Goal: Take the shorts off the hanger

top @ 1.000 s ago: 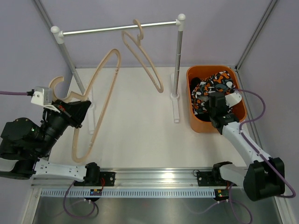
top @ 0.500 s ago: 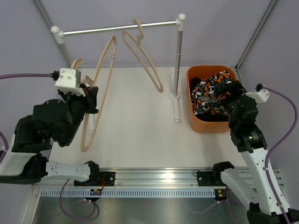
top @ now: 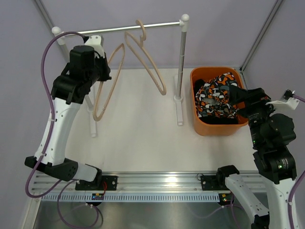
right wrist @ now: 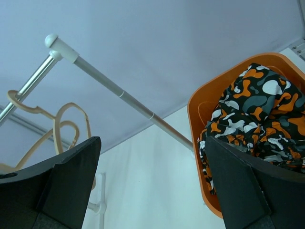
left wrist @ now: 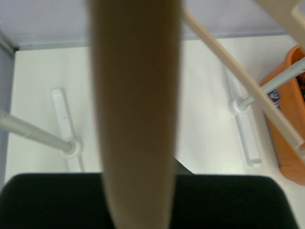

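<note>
The left end effector (top: 101, 64) is raised high beside the left end of the clothes rail (top: 124, 28) and is closed on a bare wooden hanger (top: 108, 81). That hanger slants down and to the left from the grip toward the worktop (top: 138, 129). In the left wrist view its pale bar (left wrist: 136, 109) fills the middle of the frame, out of focus, running down between the dark fingers (left wrist: 228, 200). A second wooden hanger (top: 145, 59) has its hook over the rail, and its body is swung toward the rack's right post (top: 180, 62). Both pairs of shorts lie in the orange bin (top: 196, 125), which stands on the worktop just right of that post. The patterned shorts (top: 215, 95) are bunched on top in orange, black, grey and white, and the black shorts (top: 202, 82) show at the far left corner beneath them. The right end effector (top: 235, 98) hovers over the bin's right side with its jaws wide apart and nothing between them. In the right wrist view its two black fingers (right wrist: 66, 186) frame the rail, the hangers and the patterned cloth heaped inside the bin.
</note>
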Available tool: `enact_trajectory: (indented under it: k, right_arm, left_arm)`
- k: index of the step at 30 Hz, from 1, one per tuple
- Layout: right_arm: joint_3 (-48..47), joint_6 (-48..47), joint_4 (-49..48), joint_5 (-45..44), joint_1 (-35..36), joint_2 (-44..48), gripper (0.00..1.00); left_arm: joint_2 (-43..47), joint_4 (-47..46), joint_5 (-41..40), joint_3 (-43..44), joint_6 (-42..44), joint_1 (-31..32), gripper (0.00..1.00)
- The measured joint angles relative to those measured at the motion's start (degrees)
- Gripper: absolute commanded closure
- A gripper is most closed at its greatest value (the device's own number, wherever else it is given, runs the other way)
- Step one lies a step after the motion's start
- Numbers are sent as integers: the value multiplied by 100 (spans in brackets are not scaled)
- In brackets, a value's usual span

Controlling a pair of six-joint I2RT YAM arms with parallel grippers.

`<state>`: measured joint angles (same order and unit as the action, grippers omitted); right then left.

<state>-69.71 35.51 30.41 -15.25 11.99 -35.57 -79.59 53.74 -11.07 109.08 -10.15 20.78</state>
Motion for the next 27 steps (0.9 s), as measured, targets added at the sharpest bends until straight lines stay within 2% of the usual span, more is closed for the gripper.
enact_trajectory:
  k: [4, 11, 27]
  right_arm:
    - [-107, -92, 105, 203, 0, 13, 1]
    - [-76, -232, 205, 496, 0, 74, 1]
    - [-76, -538, 33, 807, 0, 26, 1]
  left_arm:
    - [-332, -398, 800, 442, -24, -433, 100]
    - [-719, -916, 1338, 761, -9, -601, 100]
    - [-1574, -1005, 1386, 1307, 74, -754, 100]
